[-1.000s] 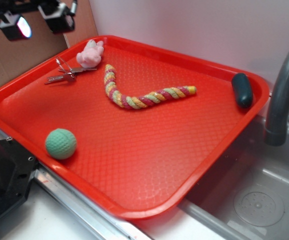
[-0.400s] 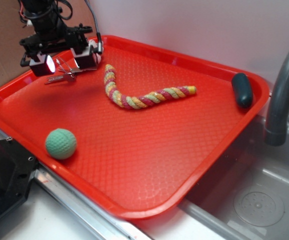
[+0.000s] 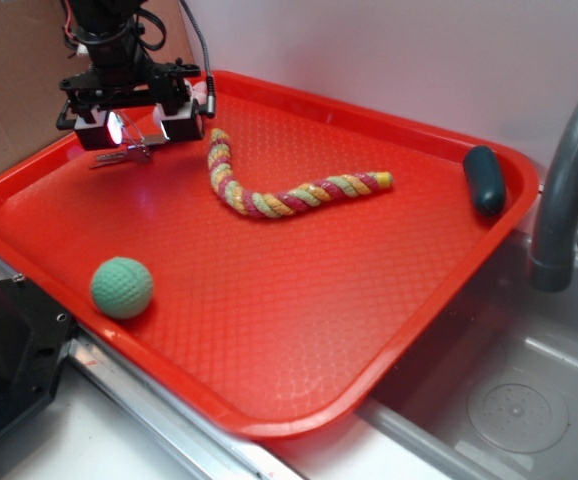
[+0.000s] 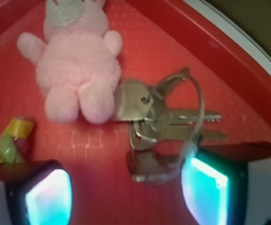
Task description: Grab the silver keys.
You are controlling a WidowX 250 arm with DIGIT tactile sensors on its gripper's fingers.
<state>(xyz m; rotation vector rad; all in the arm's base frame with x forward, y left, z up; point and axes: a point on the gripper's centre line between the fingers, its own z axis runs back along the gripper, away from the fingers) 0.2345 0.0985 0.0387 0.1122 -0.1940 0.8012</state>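
Red plastic fills most of the scene: a large textured tray (image 3: 299, 300) lies beside a steel sink (image 3: 514, 400) with a grey tap (image 3: 564, 190) rising at the right edge. On the tray lie a green ball (image 3: 122, 287), a striped rope (image 3: 269, 190) bent like a boomerang, and a dark oblong object (image 3: 485, 180) near the far right corner.

The silver keys (image 4: 166, 117) lie in the far left corner of the tray, close to its rim, their heads touching the feet of a pink plush toy (image 4: 77, 70). In the exterior view only a bit of them (image 3: 119, 155) shows below the arm. The gripper (image 4: 126, 187) hangs right over the corner with its two fingers (image 4: 46, 194) spread wide, nothing between them; the right-hand finger sits just beside the wire ring, and the bunch is off to that side, not centred in the gap.

These keys are probably light, stiff and slick, and they lie almost flat, so fingers could skid over them. The thickest spot looks to be where the key heads stack under the ring, which seems the best place to pinch. The ring itself stands slightly proud and might catch a fingertip. Closing too near the toy risks nipping soft plush instead.
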